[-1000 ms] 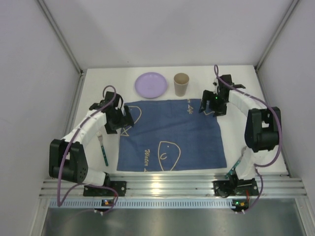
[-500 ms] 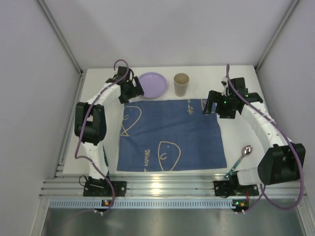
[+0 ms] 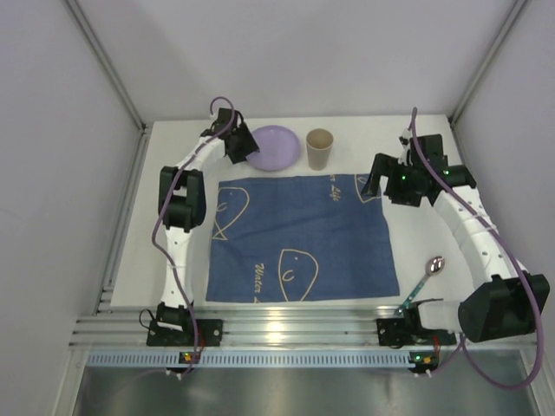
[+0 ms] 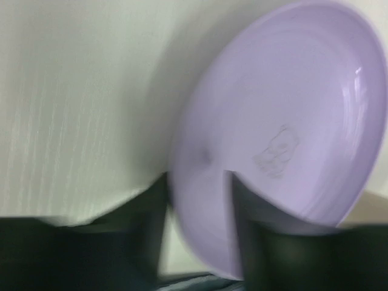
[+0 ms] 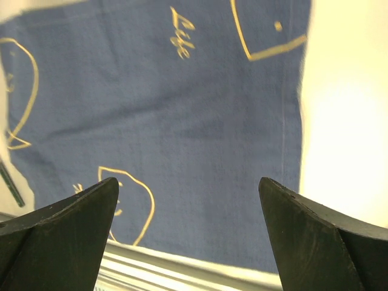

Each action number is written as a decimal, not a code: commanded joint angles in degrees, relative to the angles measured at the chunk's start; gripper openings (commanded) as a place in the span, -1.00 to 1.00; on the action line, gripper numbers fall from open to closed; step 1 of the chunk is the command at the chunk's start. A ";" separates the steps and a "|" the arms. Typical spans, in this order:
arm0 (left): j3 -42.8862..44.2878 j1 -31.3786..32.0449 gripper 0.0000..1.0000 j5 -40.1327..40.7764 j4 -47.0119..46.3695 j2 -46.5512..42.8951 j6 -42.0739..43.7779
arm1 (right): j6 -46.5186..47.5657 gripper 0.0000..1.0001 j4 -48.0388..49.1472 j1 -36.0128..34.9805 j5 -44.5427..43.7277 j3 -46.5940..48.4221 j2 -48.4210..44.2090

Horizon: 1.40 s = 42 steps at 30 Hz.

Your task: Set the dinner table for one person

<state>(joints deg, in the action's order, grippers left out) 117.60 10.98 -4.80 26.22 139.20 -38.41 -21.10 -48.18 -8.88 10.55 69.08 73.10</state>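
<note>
On the white dinner table (image 3: 416, 234) a lilac plate (image 3: 276, 147) lies at the back, beside a tan paper cup (image 3: 320, 149). My left gripper (image 3: 243, 146) reaches the plate's left rim. In the left wrist view the plate (image 4: 285, 121) fills the right part of the frame and the left gripper (image 4: 194, 176) is open astride its rim, one finger over the plate and one outside, with a sliver of table between. My right gripper (image 3: 373, 184) hovers open and empty over the far right corner of the blue placemat (image 3: 299, 234); the right wrist view shows the right gripper (image 5: 188, 182) above the cloth (image 5: 182, 109).
A spoon (image 3: 431, 270) lies on the table right of the placemat, near my right arm's base. Grey walls close in the table on three sides. An aluminium rail (image 3: 295, 325) runs along the near edge.
My left gripper travelled from the placemat's left edge up to the plate, and its jaws narrowed around the rim. My right arm's elbow swung outward, uncovering the spoon; its gripper stayed near the placemat corner.
</note>
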 commanded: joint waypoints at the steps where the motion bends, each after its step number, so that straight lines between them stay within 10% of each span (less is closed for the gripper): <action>1: 0.09 -1.93 -0.39 -6.44 -3.97 3.53 -2.36 | -0.96 0.99 6.51 -0.34 3.77 6.06 4.67; 4: 0.26 -2.46 -1.00 -11.37 -7.13 3.98 -4.38 | -1.40 0.99 10.03 -0.34 6.58 10.97 12.48; 21: -16.95 -2.90 -1.00 -20.25 -5.14 -22.71 -0.35 | -9.30 0.98 11.80 -0.43 11.69 50.26 49.05; 39: -58.18 9.67 -1.00 -22.20 0.84 -44.81 11.87 | -5.18 1.00 12.32 -1.40 8.97 40.44 45.82; 41: -58.19 9.67 -0.48 -19.47 3.21 -42.53 13.18 | -4.91 0.99 12.41 -1.40 8.97 39.65 45.12; 42: -58.19 9.67 0.14 -18.50 4.44 -41.73 13.54 | -5.00 1.00 12.85 -1.49 8.97 38.86 44.59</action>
<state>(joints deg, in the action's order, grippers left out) 58.87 21.54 -25.71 30.11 96.55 -26.39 -27.62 -36.29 -9.72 20.36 108.62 123.04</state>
